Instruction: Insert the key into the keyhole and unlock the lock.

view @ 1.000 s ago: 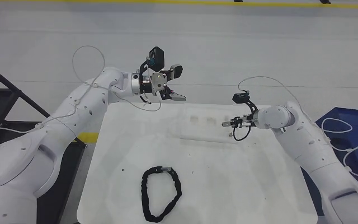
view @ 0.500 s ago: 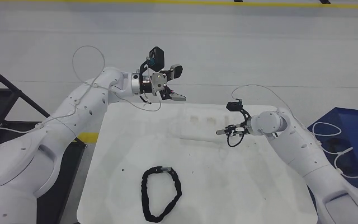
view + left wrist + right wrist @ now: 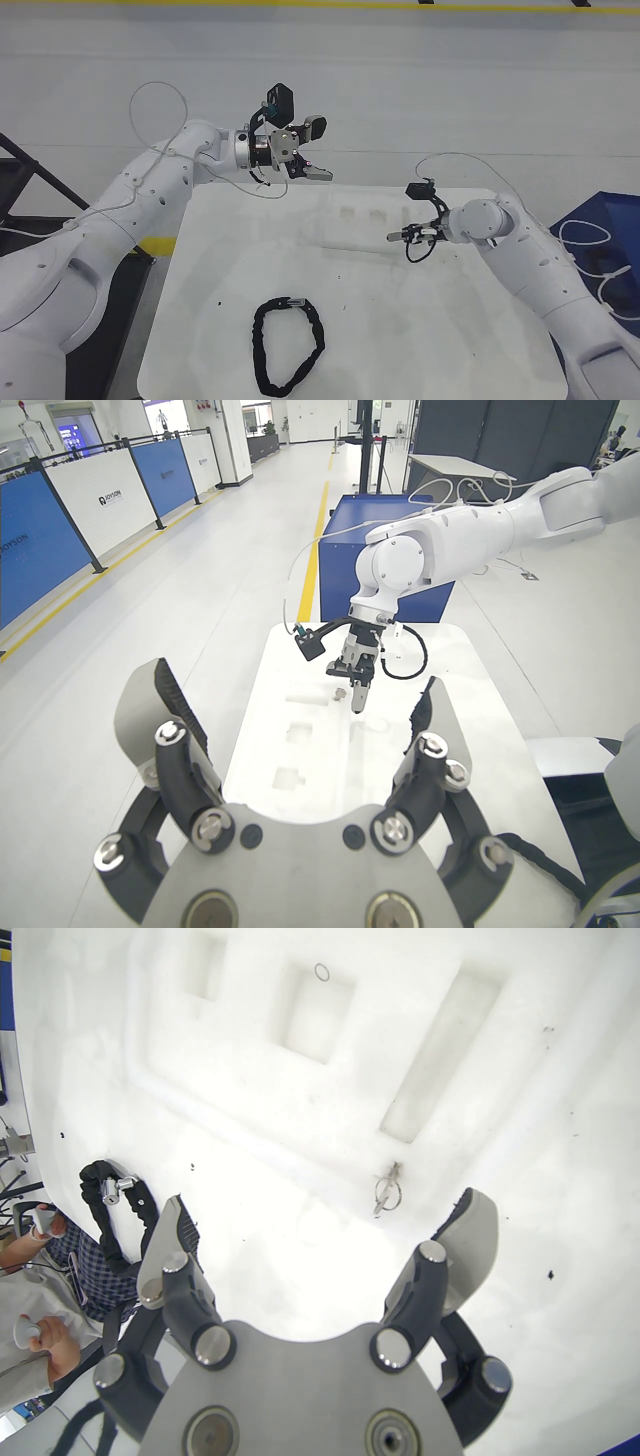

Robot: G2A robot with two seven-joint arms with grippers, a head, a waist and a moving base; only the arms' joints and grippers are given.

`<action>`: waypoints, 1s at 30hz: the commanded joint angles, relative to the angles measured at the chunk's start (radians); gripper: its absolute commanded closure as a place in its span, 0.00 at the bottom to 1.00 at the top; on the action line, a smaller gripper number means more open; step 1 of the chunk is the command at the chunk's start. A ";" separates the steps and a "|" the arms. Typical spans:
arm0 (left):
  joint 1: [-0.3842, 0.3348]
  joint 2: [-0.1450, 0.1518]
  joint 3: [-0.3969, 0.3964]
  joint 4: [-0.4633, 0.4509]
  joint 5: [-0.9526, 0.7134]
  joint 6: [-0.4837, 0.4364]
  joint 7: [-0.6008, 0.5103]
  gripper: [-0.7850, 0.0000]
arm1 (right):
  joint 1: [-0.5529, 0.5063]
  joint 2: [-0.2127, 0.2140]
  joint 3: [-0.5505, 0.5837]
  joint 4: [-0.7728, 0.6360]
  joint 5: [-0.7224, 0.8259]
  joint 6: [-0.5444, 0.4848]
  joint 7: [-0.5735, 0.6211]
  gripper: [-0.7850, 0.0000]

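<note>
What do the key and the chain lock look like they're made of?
Key: bare metal, probably steel; it glints silver, on a wire ring. Chain lock: black fabric sleeve, matte and wrinkled; its cylinder is shiny, likely chromed metal.

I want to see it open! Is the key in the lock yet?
Out. The key lies on the table, apart from the lock.

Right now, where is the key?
Right wrist view: the key lies beside the long slot, at its end, just ahead of the right gripper.
</note>
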 commanded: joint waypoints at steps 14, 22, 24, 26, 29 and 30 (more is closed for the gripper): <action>0.000 0.000 0.000 0.000 0.000 0.000 0.000 0.00 | -0.016 -0.004 0.004 -0.030 -0.036 0.093 0.031 0.12; 0.000 0.000 0.000 0.000 0.000 0.000 0.000 0.00 | -0.008 -0.020 -0.010 -0.011 -0.053 0.136 0.009 0.25; 0.000 0.000 0.000 0.000 0.000 0.000 0.000 0.00 | -0.009 -0.023 -0.010 -0.005 -0.048 0.147 0.000 0.42; 0.000 0.000 0.000 0.000 0.000 0.000 0.000 0.00 | -0.008 -0.027 -0.013 -0.003 -0.052 0.154 -0.003 0.49; 0.000 0.000 0.000 0.000 0.000 0.000 0.000 0.00 | -0.005 -0.031 -0.011 0.009 -0.048 0.161 -0.004 0.54; 0.000 0.000 0.000 0.000 0.000 0.000 0.000 0.00 | -0.004 -0.032 -0.009 0.016 -0.050 0.170 -0.008 0.56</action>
